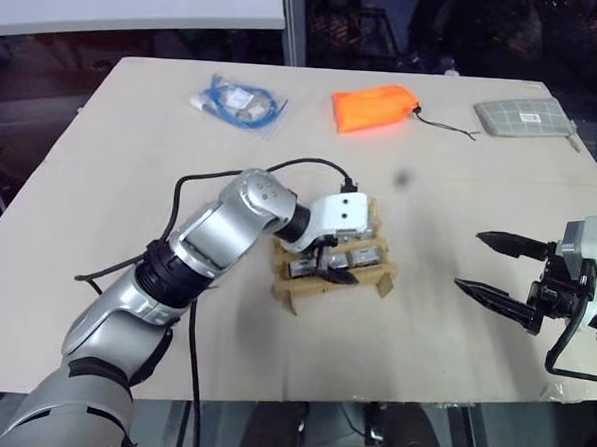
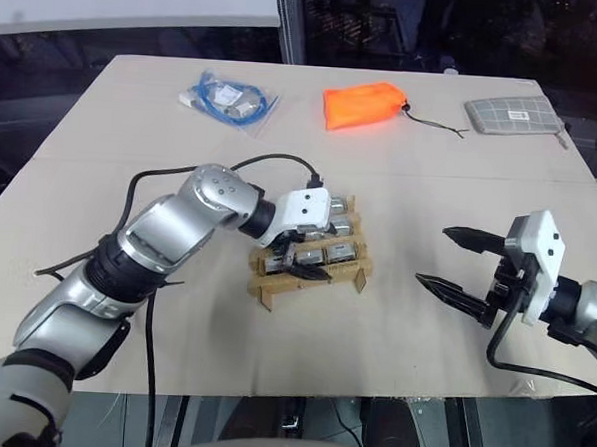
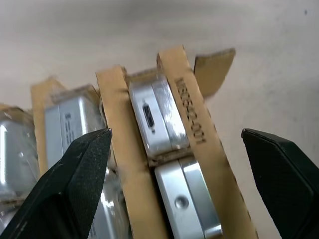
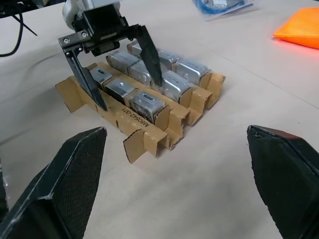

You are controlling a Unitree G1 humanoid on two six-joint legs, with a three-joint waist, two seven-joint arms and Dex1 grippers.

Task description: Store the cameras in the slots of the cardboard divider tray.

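The cardboard divider tray point(image 1: 293, 295) stands at the table's middle, and several silver-grey cameras point(image 1: 365, 255) sit in its slots. My left gripper point(image 1: 331, 270) hangs open just over the tray's near rows, pointing down. Its two black fingers point(image 4: 84, 74) straddle a camera point(image 4: 113, 87) that rests in a slot, and they hold nothing. In the left wrist view, a camera point(image 3: 157, 117) with a small port facing up sits between two tan slats point(image 3: 192, 119). My right gripper point(image 1: 468, 260) is open and empty, well to the tray's right and above the table.
Along the far edge lie a blue cable packet point(image 1: 240, 102), an orange drawstring bag point(image 1: 375, 107) and a grey checked pouch point(image 1: 524, 117). A black cable point(image 1: 195, 183) loops from my left wrist over the table. Bare tabletop point(image 1: 423, 330) lies between the tray and my right gripper.
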